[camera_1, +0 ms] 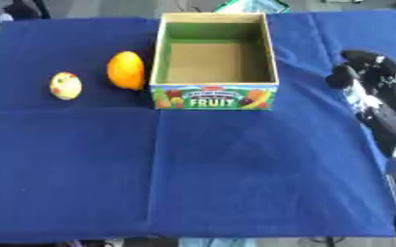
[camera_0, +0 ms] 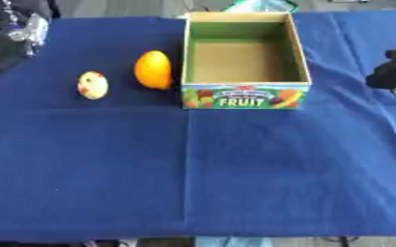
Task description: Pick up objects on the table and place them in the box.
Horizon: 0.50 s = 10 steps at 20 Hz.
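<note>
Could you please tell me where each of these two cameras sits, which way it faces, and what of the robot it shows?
Left eye view: in the head, looking down at the blue table; the tip of the right hand shows at the right edge, the left hand at the top-left corner.
Right eye view: beside it, same downward look; the right hand and forearm show more fully.
Both share the box, orange fruit and pale speckled fruit.

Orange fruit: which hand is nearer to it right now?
Left. The left hand sits up-left of the orange fruit; the right hand is beyond the box, further off.
</note>
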### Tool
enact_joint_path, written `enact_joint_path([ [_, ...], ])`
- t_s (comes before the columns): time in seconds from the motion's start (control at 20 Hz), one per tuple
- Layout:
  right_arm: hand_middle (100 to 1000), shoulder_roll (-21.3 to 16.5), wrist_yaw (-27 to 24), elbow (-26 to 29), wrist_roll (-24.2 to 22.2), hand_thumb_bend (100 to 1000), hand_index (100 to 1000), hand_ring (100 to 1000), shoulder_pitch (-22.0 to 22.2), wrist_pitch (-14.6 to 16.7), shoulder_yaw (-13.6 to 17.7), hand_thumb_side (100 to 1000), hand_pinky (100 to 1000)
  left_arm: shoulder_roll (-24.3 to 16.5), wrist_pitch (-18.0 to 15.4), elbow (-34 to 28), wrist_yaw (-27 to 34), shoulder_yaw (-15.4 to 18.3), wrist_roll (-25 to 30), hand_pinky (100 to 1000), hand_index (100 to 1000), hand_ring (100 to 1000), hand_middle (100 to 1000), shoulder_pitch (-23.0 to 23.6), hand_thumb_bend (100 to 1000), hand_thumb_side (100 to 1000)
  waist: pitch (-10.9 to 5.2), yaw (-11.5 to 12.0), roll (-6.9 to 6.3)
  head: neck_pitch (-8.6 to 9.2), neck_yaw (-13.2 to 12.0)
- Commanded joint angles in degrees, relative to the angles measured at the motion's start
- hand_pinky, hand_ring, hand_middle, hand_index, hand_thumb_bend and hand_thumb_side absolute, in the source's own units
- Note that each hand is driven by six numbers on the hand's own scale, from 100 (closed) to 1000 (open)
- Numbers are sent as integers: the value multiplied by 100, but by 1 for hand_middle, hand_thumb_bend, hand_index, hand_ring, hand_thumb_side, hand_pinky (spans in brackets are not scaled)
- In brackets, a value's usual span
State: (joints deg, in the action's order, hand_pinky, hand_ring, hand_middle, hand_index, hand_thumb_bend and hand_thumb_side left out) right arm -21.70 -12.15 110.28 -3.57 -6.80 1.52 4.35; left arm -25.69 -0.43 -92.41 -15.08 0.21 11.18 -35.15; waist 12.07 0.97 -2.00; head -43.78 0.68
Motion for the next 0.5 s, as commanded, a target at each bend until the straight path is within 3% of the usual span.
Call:
enact_joint_path([
  [0.05, 592, -145, 41, 92, -45, 313, 767, 644, -51, 13, -13, 406, 711, -269, -253, 526, -505, -160, 339, 634, 804, 714, 745, -351, 242, 260, -102, -34, -1, -18, -37],
  [0.2, 592, -146, 38, 85, -64, 314, 767, 644, -51, 10, -26, 406, 711, -236, -476, 1091, -964, -260, 584, 640, 810, 720, 750, -641, 247, 249, -109, -72, -10, -32, -53],
  [0.25, 592, -146, 38, 83, -66, 314, 767, 644, -51, 9, -28, 406, 711, -221, -540, 1211, -1054, -265, 615, 650, 823, 725, 755, -689, 254, 205, -112, -80, -12, -33, -53],
  [0.5, 592, -137, 24, 71, -94, 313, 767, 644, -45, 2, -56, 405, 711, -14, -642, 2244, -1843, -283, 795, 655, 833, 723, 756, -1156, 269, 185, -138, -184, -14, -20, -68],
])
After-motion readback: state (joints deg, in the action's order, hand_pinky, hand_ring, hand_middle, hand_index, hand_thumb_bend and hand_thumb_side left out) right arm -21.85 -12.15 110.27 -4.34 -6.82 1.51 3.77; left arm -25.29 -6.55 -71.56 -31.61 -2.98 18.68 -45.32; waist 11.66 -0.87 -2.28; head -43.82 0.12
